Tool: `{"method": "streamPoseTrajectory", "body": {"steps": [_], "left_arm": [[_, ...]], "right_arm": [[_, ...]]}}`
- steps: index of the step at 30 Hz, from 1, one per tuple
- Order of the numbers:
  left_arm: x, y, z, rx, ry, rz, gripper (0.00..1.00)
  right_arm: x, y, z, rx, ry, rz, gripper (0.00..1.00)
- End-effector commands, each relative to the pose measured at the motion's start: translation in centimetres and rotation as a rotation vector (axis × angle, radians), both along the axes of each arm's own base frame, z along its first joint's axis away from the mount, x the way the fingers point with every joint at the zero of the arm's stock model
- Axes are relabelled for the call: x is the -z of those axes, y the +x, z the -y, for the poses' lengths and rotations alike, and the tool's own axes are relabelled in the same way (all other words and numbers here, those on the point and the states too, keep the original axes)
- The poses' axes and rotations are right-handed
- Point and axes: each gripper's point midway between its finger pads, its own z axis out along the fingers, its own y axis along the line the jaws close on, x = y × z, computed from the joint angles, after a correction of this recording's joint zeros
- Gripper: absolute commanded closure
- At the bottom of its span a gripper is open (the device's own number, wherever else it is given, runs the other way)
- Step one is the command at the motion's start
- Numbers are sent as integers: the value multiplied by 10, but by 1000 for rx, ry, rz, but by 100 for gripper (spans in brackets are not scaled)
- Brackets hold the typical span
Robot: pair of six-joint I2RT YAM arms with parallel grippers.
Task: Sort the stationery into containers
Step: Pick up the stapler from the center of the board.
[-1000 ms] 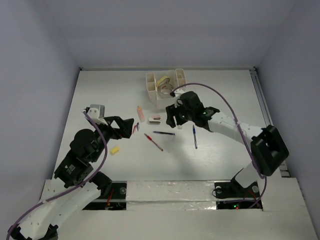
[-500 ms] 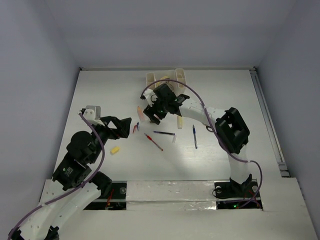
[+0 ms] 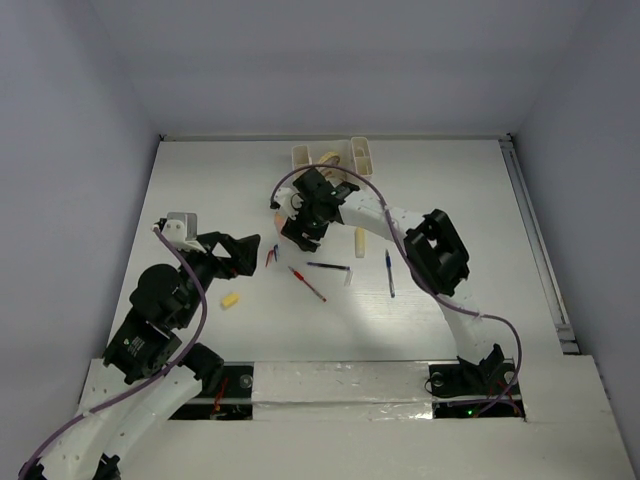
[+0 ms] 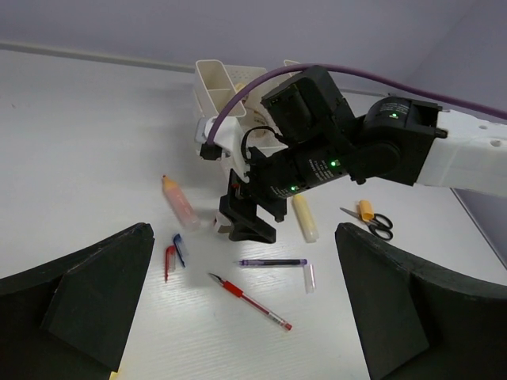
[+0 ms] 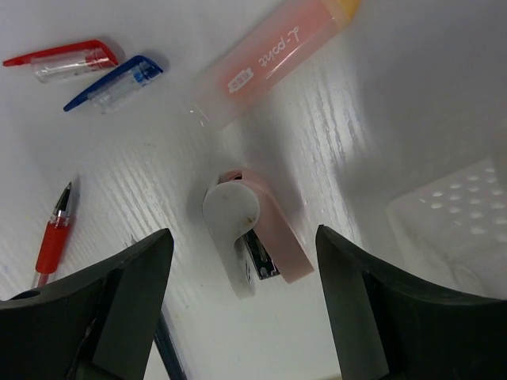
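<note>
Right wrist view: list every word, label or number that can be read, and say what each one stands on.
"J-point" (first letter uncertain): printed along the pink marker.
Small red-and-white label next to that print, on the same marker: too small to read.
Red cap, blue cap, red pen and pink-and-white item: no text visible.

White table (image 3: 200,180), pale walls (image 3: 330,60), tape strip (image 3: 330,381) along near edge

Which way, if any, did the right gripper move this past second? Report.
Yes. The right gripper swung left along the white organizer, from its right side to its left.
</note>
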Motion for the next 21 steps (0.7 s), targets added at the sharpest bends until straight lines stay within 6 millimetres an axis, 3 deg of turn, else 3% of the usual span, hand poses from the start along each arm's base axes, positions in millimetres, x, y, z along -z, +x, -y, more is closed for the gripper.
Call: {"method": "streamPoseTrajectory", "body": {"steps": [1, 2, 8, 11, 13, 18, 21], "left_arm": [[-6, 4, 3, 4, -15, 28, 1], [-7, 4, 2, 4, -16, 31, 1], [-5, 6, 4, 14, -13, 25, 1], [-4, 7, 3, 8, -10, 23, 1], [-4, 7, 3, 8, -9, 22, 1], [-4, 7, 4, 12, -9, 22, 1], [-3, 8, 5, 14, -7, 18, 1]], "right_arm": [[0, -4, -6, -41, -29, -8, 22], [8, -4, -6, -41, -43, -19, 22], [12, -2, -17, -38, -41, 12, 27], [12, -2, -20, -39, -46, 30, 35], [13, -1, -19, -32, -53, 37, 47], [8, 6, -21, -13, -37, 71, 48], [1, 14, -26, 3, -11, 106, 56]]}}
